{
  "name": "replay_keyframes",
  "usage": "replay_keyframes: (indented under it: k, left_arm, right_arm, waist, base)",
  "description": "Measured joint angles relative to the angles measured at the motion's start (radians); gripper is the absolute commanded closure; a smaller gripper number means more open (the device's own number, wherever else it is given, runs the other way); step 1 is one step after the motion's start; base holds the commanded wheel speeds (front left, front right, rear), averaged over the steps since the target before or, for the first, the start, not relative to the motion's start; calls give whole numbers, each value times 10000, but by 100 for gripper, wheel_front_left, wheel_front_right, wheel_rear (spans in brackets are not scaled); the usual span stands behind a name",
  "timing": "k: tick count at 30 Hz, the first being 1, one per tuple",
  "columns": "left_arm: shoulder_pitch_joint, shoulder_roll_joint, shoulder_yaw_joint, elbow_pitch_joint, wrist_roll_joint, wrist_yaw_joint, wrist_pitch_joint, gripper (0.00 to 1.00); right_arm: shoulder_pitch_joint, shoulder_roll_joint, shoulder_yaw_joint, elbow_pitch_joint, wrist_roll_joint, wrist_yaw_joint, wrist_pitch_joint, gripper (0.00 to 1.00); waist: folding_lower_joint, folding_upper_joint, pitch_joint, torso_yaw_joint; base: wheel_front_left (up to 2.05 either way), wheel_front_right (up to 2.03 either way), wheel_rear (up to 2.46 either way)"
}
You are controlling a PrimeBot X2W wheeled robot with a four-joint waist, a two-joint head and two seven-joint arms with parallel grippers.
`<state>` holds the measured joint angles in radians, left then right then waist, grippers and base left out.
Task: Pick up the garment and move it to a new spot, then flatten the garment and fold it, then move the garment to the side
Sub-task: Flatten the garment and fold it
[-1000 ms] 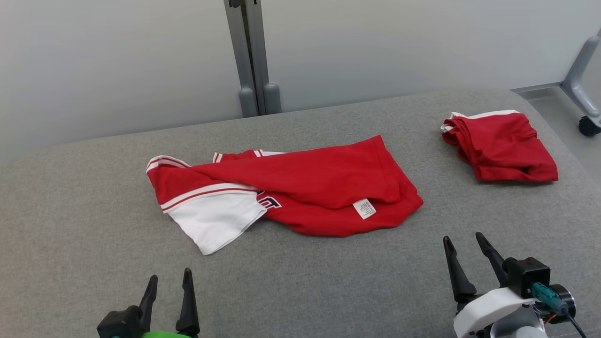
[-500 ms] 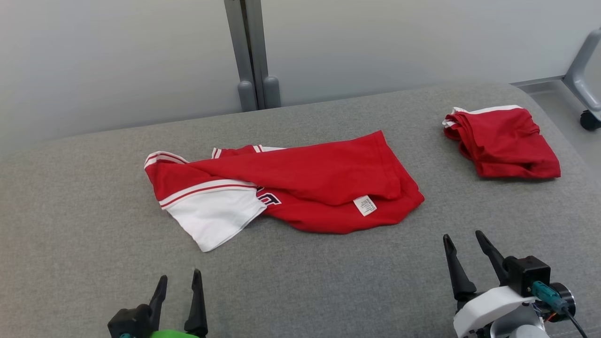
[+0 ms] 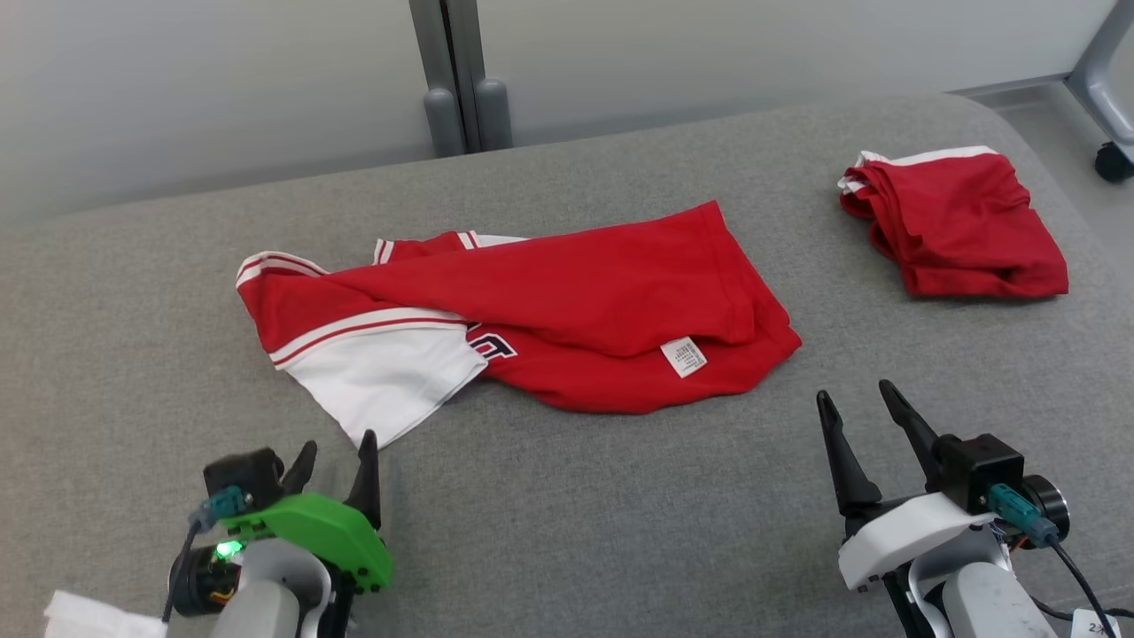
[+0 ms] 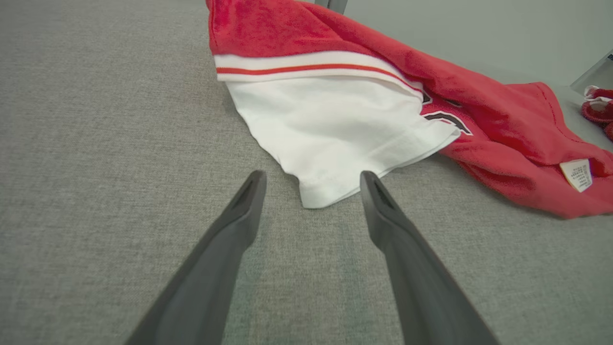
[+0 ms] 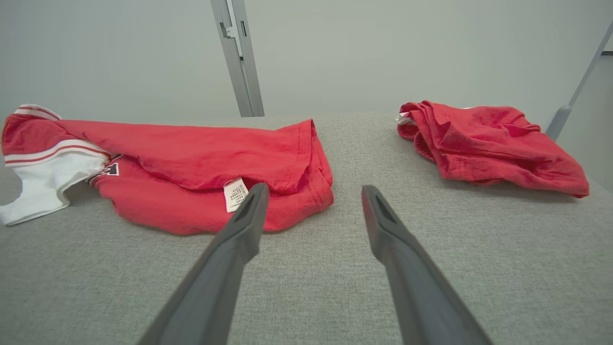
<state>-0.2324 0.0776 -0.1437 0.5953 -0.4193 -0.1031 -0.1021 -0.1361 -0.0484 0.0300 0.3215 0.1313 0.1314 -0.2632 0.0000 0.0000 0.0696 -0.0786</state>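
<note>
Nearest, the left jaws stand open and hold nothing, their two dark fingers (image 4: pixel 222 249) spread low over the grey fabric-covered table (image 3: pixel 576 532). In the left wrist view the pointed corner of the white sleeve (image 4: pixel 335 129) lies just beyond and between the two fingertips. In the head view one fingertip sits right at that corner, though whether it touches the cloth cannot be told. The right jaws are likewise open and empty, with fingers (image 5: pixel 225 258) raised at the table's near right. They are close to the right-hand hem of the crumpled red-and-white jersey garment (image 3: pixel 602 301) but apart from it. That garment lies across the middle of the table, loosely doubled over itself. Its white sleeve with red-and-white striped trim is toward the left jaws and its red body runs rightward. Dark lettering peeks out from under a fold, and one small white care label (image 3: pixel 684 356) is turned up near the right end. Farther off, well apart at the table's far right, rests a second, all-red folded garment with white trim (image 3: pixel 961 221), so there are two garments in all. Beyond the table's far edge stand two grey metal posts side by side against a pale wall. A single dark caster wheel (image 3: pixel 1109 162) sits on the floor at the far right.
</note>
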Motion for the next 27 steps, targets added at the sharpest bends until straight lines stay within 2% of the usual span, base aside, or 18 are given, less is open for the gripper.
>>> replay_keyframes:
  k: [7, 12, 13, 14, 15, 16, 19, 20, 21, 27]
  left_arm:
    - [-1199, 92, 119, 886, -418, 27, 1379, 0]
    - [-1431, 52, 119, 1189, -583, 167, 1676, 0]
    - [-1456, 50, 119, 1221, -631, 190, 1716, 4]
    - [-1477, 42, 109, 1246, -640, 211, 1720, 17]
    - [-1481, 27, 102, 1256, -692, 209, 1714, 40]
    - [-1484, -2, 130, 1262, -811, 199, 1708, 53]
    - [-1488, -54, 128, 1285, -1003, 150, 1561, 78]
    - [-1494, -69, 111, 1287, -1037, 138, 1521, 96]
    - [-1499, -98, 90, 1285, -1066, 125, 1407, 100]
    - [-1571, -188, 27, 1099, -1290, 50, 779, 100]
  right_arm:
    - [-288, 0, 178, 54, -8, 0, 0, 0]
    - [-392, -4, 219, 73, 8, 0, 0, 0]
    - [-392, -2, 224, 75, 10, 0, 0, 0]
    - [-394, -2, 226, 77, 12, 0, 0, 0]
    - [-396, -2, 226, 79, 13, 0, 0, 0]
    - [-400, -2, 221, 81, 15, 0, 0, 0]
    - [-495, -2, 205, 150, 19, 0, -2, 0]
    - [-549, -6, 217, 198, 25, 0, 0, 0]
    - [-644, -6, 253, 278, 67, 0, -2, 0]
    - [-1632, -4, 616, 1310, 619, 0, 2, 0]
  waist:
    - [0, 0, 595, -193]
    - [0, 0, 824, -372]
    - [0, 0, 847, -396]
    - [0, 0, 870, -421]
    - [0, 0, 887, -439]
    - [0, 0, 897, -449]
    - [0, 0, 893, -427]
    - [0, 0, 891, -414]
    - [0, 0, 890, -393]
    - [0, 0, 905, -213]
  base:
    - [0, 0, 0]
    - [0, 0, 0]
    - [0, 0, 0]
    - [0, 0, 0]
    - [0, 0, 0]
    - [0, 0, 0]
    - [0, 0, 0]
    - [0, 0, 0]
    - [0, 0, 0]
    - [0, 0, 0]
